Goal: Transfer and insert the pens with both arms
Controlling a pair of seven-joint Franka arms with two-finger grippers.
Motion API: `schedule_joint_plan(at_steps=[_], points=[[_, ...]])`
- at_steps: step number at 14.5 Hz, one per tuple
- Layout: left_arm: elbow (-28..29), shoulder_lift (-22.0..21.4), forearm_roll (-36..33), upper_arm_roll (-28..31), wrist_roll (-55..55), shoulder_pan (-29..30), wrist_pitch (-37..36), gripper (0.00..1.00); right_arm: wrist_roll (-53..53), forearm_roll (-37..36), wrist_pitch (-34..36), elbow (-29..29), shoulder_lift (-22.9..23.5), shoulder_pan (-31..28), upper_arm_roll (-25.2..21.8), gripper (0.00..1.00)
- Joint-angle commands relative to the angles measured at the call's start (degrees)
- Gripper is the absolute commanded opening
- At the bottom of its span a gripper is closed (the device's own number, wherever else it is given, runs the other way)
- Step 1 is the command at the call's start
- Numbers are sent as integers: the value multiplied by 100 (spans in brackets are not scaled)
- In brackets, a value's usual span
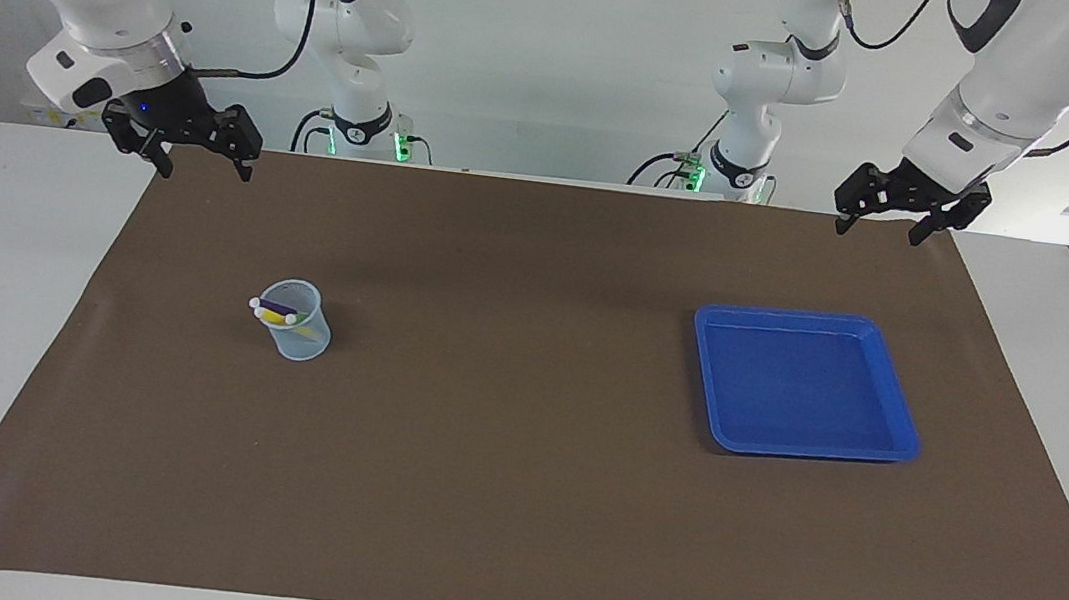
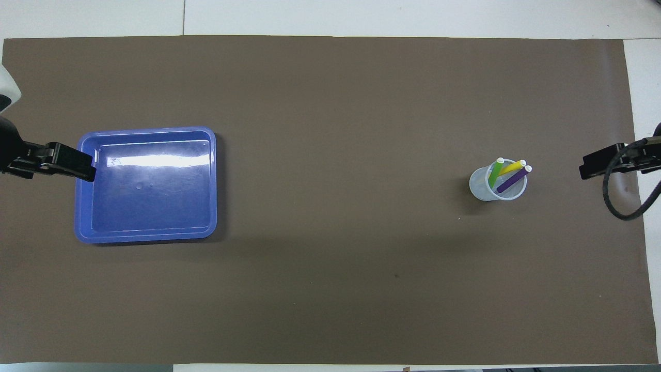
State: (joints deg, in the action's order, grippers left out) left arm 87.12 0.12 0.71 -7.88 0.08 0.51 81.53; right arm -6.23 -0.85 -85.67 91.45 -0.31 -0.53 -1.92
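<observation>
Three pens stand tilted in a clear cup (image 1: 296, 338) toward the right arm's end of the table: yellow (image 2: 512, 167), purple (image 2: 511, 180) and green (image 2: 494, 174), pale cap ends up. In the facing view the purple pen (image 1: 276, 307) and yellow pen (image 1: 277, 316) show at the cup's rim. My right gripper (image 1: 205, 164) hangs open and empty high over the mat at the right arm's end; it also shows in the overhead view (image 2: 594, 164). My left gripper (image 1: 880, 231) hangs open and empty high over the mat at the left arm's end; it also shows in the overhead view (image 2: 85, 169).
A blue square tray (image 1: 794, 317) lies empty toward the left arm's end; it also shows in the overhead view (image 2: 147, 130). A brown mat (image 1: 512, 499) covers the table. The green-lit bases of my two white arms (image 1: 363, 39) stand at the robots' edge.
</observation>
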Motion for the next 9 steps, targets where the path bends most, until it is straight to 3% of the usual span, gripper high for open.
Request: schedule_joint_plan(at_steps=[1, 9], points=[[112, -91, 69, 50, -52, 1, 91, 100, -19, 102, -99, 128, -118, -8, 16, 100], [121, -91, 69, 50, -52, 1, 91, 100, -19, 76, -117, 128, -118, 9, 25, 100]])
